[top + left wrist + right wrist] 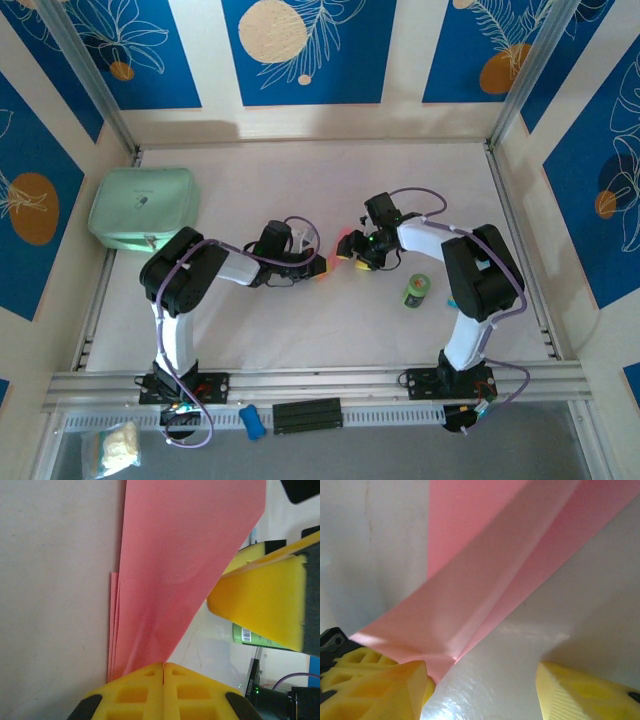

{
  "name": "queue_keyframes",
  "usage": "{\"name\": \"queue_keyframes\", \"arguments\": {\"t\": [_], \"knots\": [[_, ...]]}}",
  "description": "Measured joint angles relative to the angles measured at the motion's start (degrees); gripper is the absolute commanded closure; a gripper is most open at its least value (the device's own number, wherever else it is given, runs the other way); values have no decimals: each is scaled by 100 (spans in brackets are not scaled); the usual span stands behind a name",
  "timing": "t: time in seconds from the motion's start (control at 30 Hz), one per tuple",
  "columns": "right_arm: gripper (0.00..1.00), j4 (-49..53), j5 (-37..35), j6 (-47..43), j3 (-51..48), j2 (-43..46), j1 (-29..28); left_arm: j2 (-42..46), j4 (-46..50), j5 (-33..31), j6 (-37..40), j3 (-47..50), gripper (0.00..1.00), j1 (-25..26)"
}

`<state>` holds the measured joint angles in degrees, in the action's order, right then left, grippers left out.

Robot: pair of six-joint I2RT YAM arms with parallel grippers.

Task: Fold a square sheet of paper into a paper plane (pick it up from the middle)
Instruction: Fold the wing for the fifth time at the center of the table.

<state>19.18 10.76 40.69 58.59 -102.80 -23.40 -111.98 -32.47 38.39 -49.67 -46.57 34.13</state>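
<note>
Looks like late-stage creasing to me: the left gripper (163, 666) is clamped tight on one end of the narrow folded pink-red paper plane (185, 555) at mid-table, the right gripper (482, 672) sits with jaws apart alongside it, so next it probably needs to re-pinch that centre crease.

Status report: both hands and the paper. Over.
Left hand shut on paper plane, pinched at its folded end. Right hand open, paper lying at one finger. Green can off to the side, not in the way.
</note>
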Motion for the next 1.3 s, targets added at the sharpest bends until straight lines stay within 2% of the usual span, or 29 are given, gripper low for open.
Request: {"name": "queue_keyframes", "arguments": {"t": [0.57,1.1,1.3], "knots": [[39,1005,-208,367,828,-553,-57,-39,-15,0,-111,0,89,-39],[41,2035,-798,907,1720,-1095,-254,0,-168,35,-149,57,77,-50],[42,2181,-890,957,1838,-1176,-275,170,-153,-142,-87,199,75,-55]]}}
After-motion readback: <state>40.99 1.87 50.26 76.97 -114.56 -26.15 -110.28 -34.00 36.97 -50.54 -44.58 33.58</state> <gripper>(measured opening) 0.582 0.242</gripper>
